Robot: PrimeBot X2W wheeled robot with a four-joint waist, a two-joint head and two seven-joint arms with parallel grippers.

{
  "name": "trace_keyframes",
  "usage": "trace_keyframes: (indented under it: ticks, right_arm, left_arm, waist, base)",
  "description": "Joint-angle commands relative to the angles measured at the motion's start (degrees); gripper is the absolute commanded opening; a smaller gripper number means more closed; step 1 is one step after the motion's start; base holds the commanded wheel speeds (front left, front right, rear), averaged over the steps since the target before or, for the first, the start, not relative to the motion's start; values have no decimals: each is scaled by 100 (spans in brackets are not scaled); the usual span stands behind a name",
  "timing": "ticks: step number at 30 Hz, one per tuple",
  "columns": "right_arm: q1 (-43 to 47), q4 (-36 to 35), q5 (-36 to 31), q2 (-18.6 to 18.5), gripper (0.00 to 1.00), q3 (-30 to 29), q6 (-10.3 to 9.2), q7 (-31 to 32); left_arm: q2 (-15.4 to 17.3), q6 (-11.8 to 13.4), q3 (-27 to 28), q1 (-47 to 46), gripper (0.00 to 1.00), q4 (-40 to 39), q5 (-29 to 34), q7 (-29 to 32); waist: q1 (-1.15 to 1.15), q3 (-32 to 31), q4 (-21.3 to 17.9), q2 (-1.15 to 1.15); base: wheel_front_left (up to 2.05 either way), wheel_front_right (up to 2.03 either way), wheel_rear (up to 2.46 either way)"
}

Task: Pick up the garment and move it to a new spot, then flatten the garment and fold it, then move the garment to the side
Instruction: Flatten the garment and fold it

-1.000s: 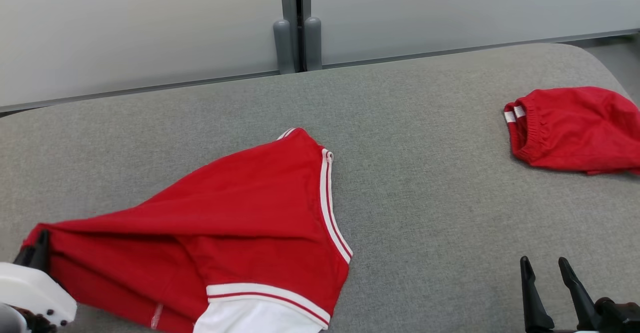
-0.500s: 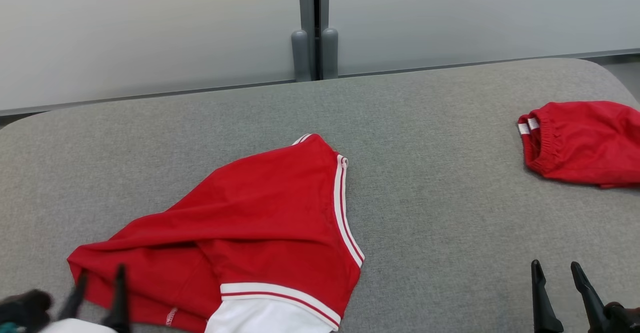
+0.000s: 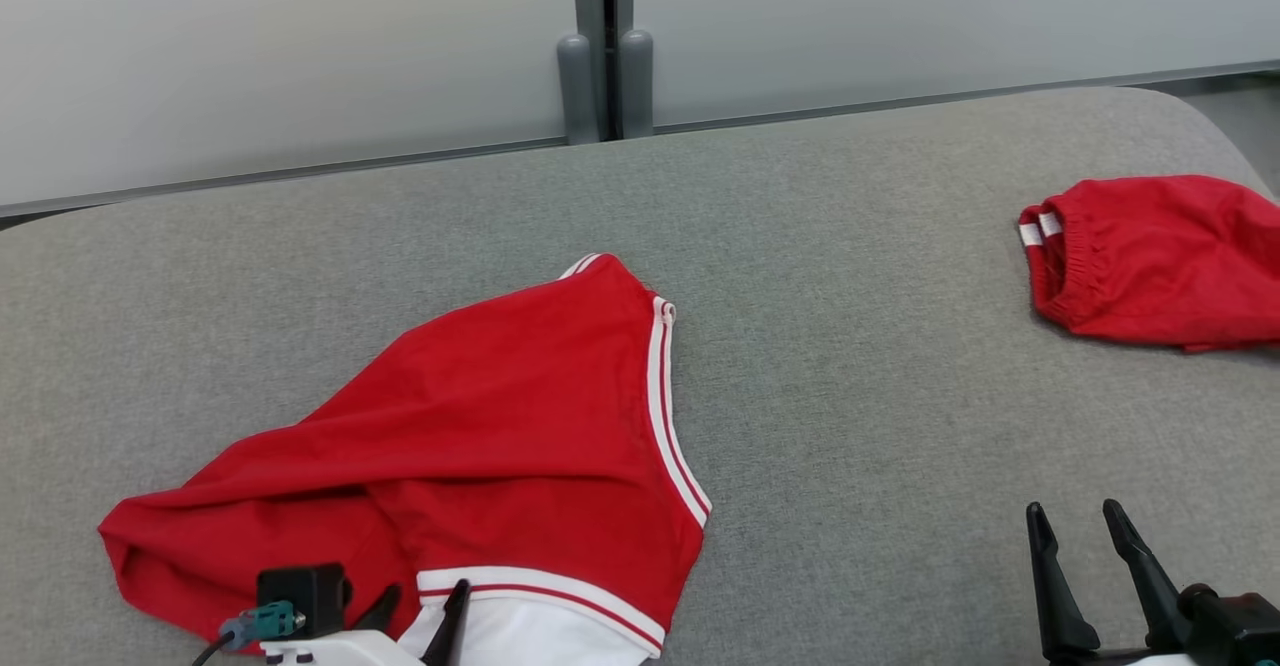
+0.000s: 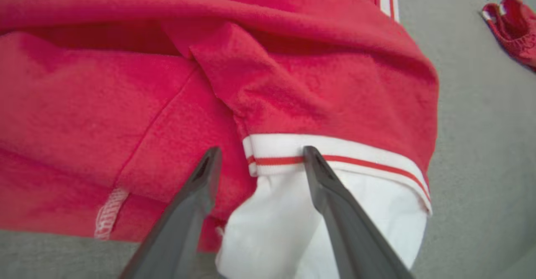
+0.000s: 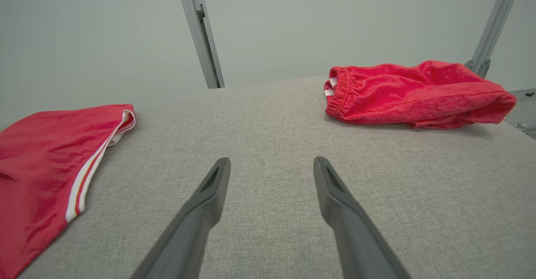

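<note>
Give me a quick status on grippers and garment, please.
Left gripper open over the garment at its striped hem, holding nothing. Right gripper open, empty. Garment crumpled, unfolded. Second red garment far right, clear.

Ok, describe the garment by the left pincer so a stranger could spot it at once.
On the wide grey padded table, look at the near left part, where a red garment lies spread and rumpled. Unlike the smaller red bundle with an elastic waistband at the far right, it has white striped trim along its edges and a white panel at its near end.
</note>
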Motion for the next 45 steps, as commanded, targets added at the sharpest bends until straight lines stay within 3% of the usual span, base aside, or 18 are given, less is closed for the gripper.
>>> trace_keyframes:
  ticks: [1, 7, 8, 10, 16, 20, 27, 30, 36, 40, 41, 42, 43, 44, 45]
  right_arm:
    - [19, 12, 34, -30, 100, -34, -2, -1]
    - [68, 23, 44, -30, 100, -35, -2, -1]
    - [66, 25, 41, -30, 100, -37, -2, -2]
    - [71, 24, 27, -30, 100, -46, -2, -1]
    - [63, 9, -51, -31, 100, -38, -2, -2]
    - [-66, -3, -83, -30, 100, 12, -2, -1]
    - [-396, 15, -58, -32, 100, 185, -2, -1]
    - [-471, 34, 1, -27, 100, 208, -2, -1]
    - [-460, 47, 92, -29, 100, 169, -2, -1]
    - [-463, 63, 142, -27, 100, 179, -2, -1]
    - [-479, 71, 159, -28, 100, 197, -2, -1]
    - [-502, 85, 181, -27, 100, 226, -2, -1]
    - [-540, 99, 208, -27, 100, 265, -2, -2]
    - [-574, 104, 234, -28, 100, 299, -2, -2]
    - [-585, 105, 251, -31, 100, 295, -2, -2]
  left_arm:
    - [5, -42, 2, -76, 100, 119, -26, 7]
    - [-7, -216, -41, 78, 100, 403, -120, -29]
    - [-17, -264, -62, 96, 82, 378, -139, -20]
    - [-31, -393, -129, 121, 0, 251, -164, 1]
    - [-271, -711, -249, -137, 0, -420, -207, -25]
    - [-837, -968, -231, -704, 0, -569, -392, -34]
    - [-2018, -1306, -290, -2464, 0, 615, -71, -187]
    - [-2335, -1443, -264, -3079, 0, 1231, -41, -315]
    - [-2589, -1575, -440, -3698, 0, 1866, -357, -543]
    - [-2597, -1331, -984, -3825, 0, 1980, -1279, -967]
    - [-2590, -1253, -1157, -3832, 8, 2085, -1450, -1081]
    - [-2590, -1179, -1340, -3841, 37, 2211, -1600, -1167]
    - [-2596, -1129, -1556, -3886, 89, 2347, -1635, -1232]
    - [-2603, -1104, -1772, -3922, 100, 2467, -1679, -1267]
    - [-2608, -1134, -1973, -3942, 100, 2532, -1740, -1277]
  waist:
    - [0, 16, -52, 0]
    - [0, 20, -175, 0]
    - [0, 15, -190, 0]
    - [0, 0, -217, 0]
    - [0, -27, -311, 0]
    - [0, 66, -422, 0]
    - [0, 389, -962, 0]
    - [0, 534, -1217, 0]
    - [0, 742, -1522, 0]
    - [0, 823, -1627, 0]
    - [0, 835, -1645, 0]
    - [0, 847, -1662, 0]
    - [0, 862, -1679, 0]
    - [0, 867, -1685, 0]
    - [0, 863, -1667, 0]
  base:
    - [0, 0, 0]
    - [0, 0, 0]
    - [0, 0, 0]
    - [0, 0, 0]
    - [0, 0, 0]
    - [0, 0, 0]
    - [0, 0, 0]
    - [0, 0, 0]
    - [0, 0, 0]
    - [0, 0, 0]
    - [0, 0, 0]
    - [0, 0, 0]
    - [0, 0, 0]
    - [0, 0, 0]
    - [0, 0, 0]
